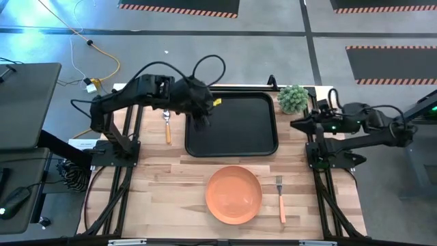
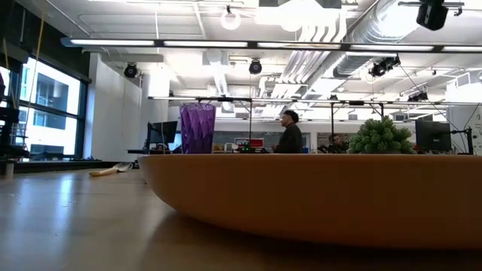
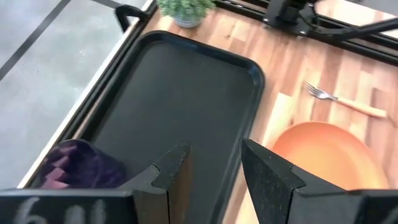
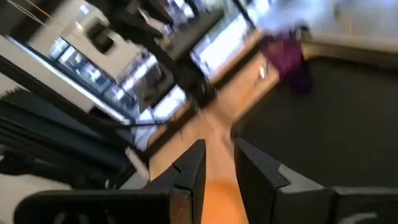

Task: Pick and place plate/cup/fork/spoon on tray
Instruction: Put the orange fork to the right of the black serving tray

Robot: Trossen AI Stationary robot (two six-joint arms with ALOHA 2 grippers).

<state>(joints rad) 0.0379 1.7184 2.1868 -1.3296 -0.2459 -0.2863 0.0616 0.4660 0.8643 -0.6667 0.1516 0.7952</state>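
Wooden worktop (image 1: 171, 171) below: small purple translucent cup (image 3: 78, 167) sits at the black rectangular tray (image 1: 235, 123)'s left edge. My left tool (image 3: 211, 163), part-open and empty, should lift clear without clipping it.

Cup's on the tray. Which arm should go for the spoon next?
Left, probably. The spoon lies just off the tray's left edge, right beside the left gripper, open over the cup. The right gripper waits beyond the tray's right edge.
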